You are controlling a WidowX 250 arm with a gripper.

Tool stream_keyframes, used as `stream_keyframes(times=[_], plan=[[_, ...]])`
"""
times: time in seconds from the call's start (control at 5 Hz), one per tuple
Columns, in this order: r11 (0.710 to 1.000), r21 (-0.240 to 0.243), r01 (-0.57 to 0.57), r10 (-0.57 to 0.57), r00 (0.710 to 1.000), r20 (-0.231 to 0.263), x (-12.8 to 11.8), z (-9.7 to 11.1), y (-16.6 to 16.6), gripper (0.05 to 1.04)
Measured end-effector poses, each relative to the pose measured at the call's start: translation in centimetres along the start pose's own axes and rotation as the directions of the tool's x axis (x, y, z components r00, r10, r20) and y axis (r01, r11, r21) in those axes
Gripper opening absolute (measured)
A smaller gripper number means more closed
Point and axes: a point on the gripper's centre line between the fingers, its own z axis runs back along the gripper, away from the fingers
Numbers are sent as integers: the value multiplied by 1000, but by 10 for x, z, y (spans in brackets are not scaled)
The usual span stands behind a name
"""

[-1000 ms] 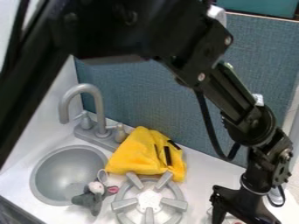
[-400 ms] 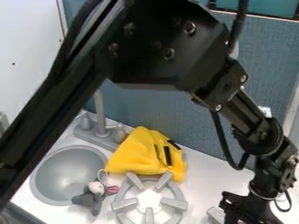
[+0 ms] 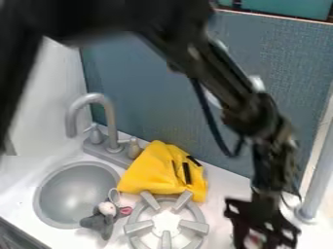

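One arm (image 3: 218,70) of mine slants, then bends downward, my gripper (image 3: 261,219) hanging beside the burner (image 3: 194,226). Its spread I cannot tell.

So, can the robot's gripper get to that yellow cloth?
Probably yes. The gripper hangs to the right of the yellow cloth, and nothing tall seems to stand between them. The gray burner by the cloth looks low.

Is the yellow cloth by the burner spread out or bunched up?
Bunched up: the yellow cloth sits in a raised, creased mound between the faucet and the burner, not lying flat.
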Motion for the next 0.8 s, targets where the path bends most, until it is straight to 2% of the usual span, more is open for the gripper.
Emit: stream_keyframes(times=[0.2,0.4,0.6,0.8], plan=[[991,-1,-136,135,986,99,-15,35,39,595],[963,48,-266,255,952,167,-31,48,82,595],[932,63,-357,337,917,214,-36,40,113,595],[897,36,-441,421,875,240,-46,28,139,595]])
